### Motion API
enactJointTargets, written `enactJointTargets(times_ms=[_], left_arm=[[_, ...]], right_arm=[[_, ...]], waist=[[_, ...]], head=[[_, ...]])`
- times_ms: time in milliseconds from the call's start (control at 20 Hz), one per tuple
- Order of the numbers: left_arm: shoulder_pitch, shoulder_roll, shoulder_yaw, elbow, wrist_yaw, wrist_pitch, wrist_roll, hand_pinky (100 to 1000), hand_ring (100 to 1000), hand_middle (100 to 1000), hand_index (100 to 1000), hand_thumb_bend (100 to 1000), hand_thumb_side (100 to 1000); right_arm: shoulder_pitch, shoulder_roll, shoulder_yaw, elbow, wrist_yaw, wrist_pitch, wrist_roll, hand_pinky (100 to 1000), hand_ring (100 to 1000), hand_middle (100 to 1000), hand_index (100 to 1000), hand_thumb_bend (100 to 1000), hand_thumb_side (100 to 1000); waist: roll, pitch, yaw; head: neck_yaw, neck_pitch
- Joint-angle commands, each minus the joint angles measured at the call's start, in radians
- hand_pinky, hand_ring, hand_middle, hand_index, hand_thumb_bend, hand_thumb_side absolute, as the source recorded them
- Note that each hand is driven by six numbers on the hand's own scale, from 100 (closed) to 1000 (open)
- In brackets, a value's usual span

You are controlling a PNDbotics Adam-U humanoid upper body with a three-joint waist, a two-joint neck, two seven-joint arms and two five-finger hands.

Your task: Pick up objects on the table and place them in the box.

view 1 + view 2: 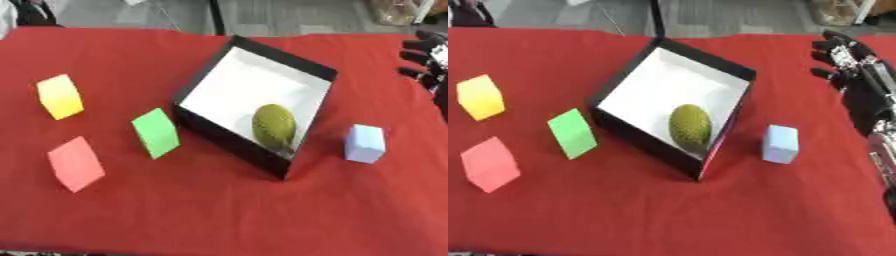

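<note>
Box: black box [728,75] with a white floor sits mid-table, olive ball [690,125] already inside.
Next target, I'd guess: pale blue cube [780,144], just right of the box.
Right hand [859,85]: fingers relaxed and holding nothing, up the far right edge; cube lies toward the robot and leftward of it.
Room: bare red cloth [780,210] around the cube.
Left side: yellow cube [60,96], green cube [156,133], pink cube [75,163] are well apart from that hand; left hand isn't visible.

Matt red cloth [219,210], box [645,137] – black outside, white matt inside, rough-skinned olive ball [690,125], smooth matt cubes
</note>
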Motion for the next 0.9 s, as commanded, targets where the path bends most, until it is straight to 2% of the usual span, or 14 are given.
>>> enactJointTargets(times_ms=[50, 200, 300, 400, 650, 900], left_arm=[[-0.006, 0.029, 0.013, -0.015, 0.004, -0.001, 0.000, 702, 745, 725, 778, 412, 639], [-0.005, 0.034, 0.013, -0.013, 0.004, 0.001, 0.000, 702, 745, 725, 778, 411, 640], [-0.004, 0.037, 0.013, -0.012, 0.004, 0.001, -0.001, 702, 745, 725, 778, 410, 640], [-0.004, 0.039, 0.013, -0.012, 0.003, 0.002, -0.002, 702, 745, 725, 778, 410, 641], [-0.004, 0.043, 0.012, -0.011, 0.003, 0.003, -0.003, 703, 745, 725, 778, 409, 641], [-0.006, 0.043, 0.010, -0.011, 0.005, 0.003, -0.005, 703, 745, 725, 778, 408, 643]], right_arm=[[0.008, -0.112, 0.006, -0.076, 0.053, -0.006, 0.043, 888, 934, 863, 928, 100, 585], [0.034, -0.215, 0.019, -0.142, 0.163, 0.000, 0.152, 893, 943, 875, 940, 100, 553], [0.047, -0.285, 0.026, -0.184, 0.236, -0.017, 0.232, 893, 944, 879, 944, 100, 514], [0.057, -0.346, 0.034, -0.214, 0.286, -0.040, 0.292, 892, 942, 881, 946, 159, 484], [0.062, -0.474, 0.069, -0.228, 0.353, -0.095, 0.371, 889, 936, 879, 942, 323, 411], [0.074, -0.530, 0.111, -0.229, 0.456, -0.131, 0.414, 887, 932, 878, 927, 423, 407]], waist=[[-0.002, -0.011, -0.001], [-0.005, -0.011, -0.004], [-0.007, -0.012, -0.006], [-0.008, -0.012, -0.008], [-0.009, -0.010, -0.008], [-0.012, -0.007, -0.004]], head=[[0.002, 0.002], [0.006, 0.001], [0.006, 0.001], [0.006, 0.004], [0.005, 0.021], [0.005, 0.022]])
